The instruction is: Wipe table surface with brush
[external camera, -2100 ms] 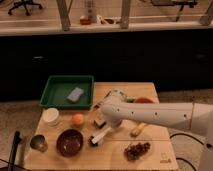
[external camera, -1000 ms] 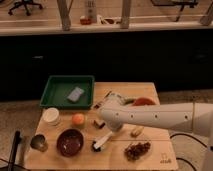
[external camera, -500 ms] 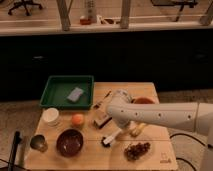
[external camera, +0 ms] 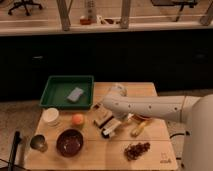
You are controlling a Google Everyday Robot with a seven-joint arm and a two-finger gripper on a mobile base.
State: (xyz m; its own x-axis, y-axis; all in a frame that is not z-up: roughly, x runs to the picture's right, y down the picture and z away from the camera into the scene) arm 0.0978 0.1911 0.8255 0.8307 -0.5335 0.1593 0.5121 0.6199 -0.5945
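The table surface (external camera: pixel 150 157) is a pale plank top that fills the lower part of the camera view. My white arm reaches in from the right and bends down over the middle of the table. My gripper (external camera: pixel 116 123) points down there, shut on the white handle of the brush (external camera: pixel 112 129). The brush slants down to the left, and its black bristle head rests on the wood just right of the dark bowl. A short tan block (external camera: pixel 102 119) lies right beside the gripper on its left.
A green tray (external camera: pixel 52 100) holding a grey sponge (external camera: pixel 75 94) sits at the back left. A white cup (external camera: pixel 50 116), an orange (external camera: pixel 77 119), a dark bowl (external camera: pixel 70 141) and a metal cup (external camera: pixel 38 142) stand on the left. Grapes (external camera: pixel 137 149), a yellow item (external camera: pixel 137 129) and a red dish (external camera: pixel 144 118) are on the right.
The brush head has slid along the table to the right and a little toward the back, away from the dark bowl. The arm's end has moved with it.
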